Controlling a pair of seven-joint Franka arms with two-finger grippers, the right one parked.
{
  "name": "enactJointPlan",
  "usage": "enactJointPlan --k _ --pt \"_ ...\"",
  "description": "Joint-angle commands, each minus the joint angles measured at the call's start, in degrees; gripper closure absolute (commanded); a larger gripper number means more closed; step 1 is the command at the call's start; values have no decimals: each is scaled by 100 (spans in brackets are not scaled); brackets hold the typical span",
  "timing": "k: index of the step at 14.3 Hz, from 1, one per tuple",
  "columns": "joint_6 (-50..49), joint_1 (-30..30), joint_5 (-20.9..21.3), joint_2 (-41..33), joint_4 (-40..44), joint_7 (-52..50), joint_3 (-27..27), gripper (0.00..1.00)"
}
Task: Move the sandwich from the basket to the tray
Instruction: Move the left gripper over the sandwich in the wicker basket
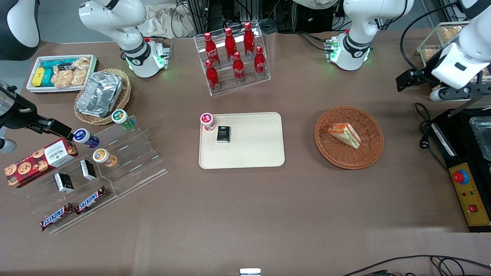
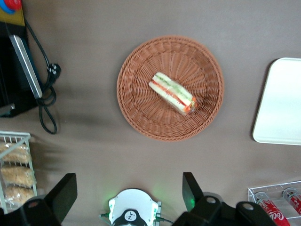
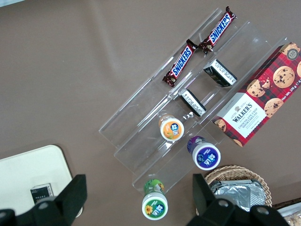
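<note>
Sandwich (image 1: pixel 344 133) lay in basket (image 1: pixel 368 153) | tray (image 1: pixel 249 153) beside basket | gripper (image 2: pixel 129 193) above basket, fingers spread, holding nothing.

I see a wide brown surface (image 1: pixel 245 214), evenly lit from above, with soft shadows. Near my hand (image 2: pixel 129 190) stands a black control box (image 1: pixel 470 168), its cable (image 2: pixel 44 103) trailing; grey floor (image 1: pixel 65 19) and tangled cables (image 1: pixel 215 15) edge the surface.
</note>
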Motion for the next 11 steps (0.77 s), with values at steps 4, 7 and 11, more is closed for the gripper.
enactJointPlan --k 4,7,11 --pt "1557 -46 14 -806 -1930 -780 -23 1" --pt "2806 -64 -4 -1054 -3057 -1218 -40 1" --pt "3879 -467 5 -730 -3595 -2499 -128 1"
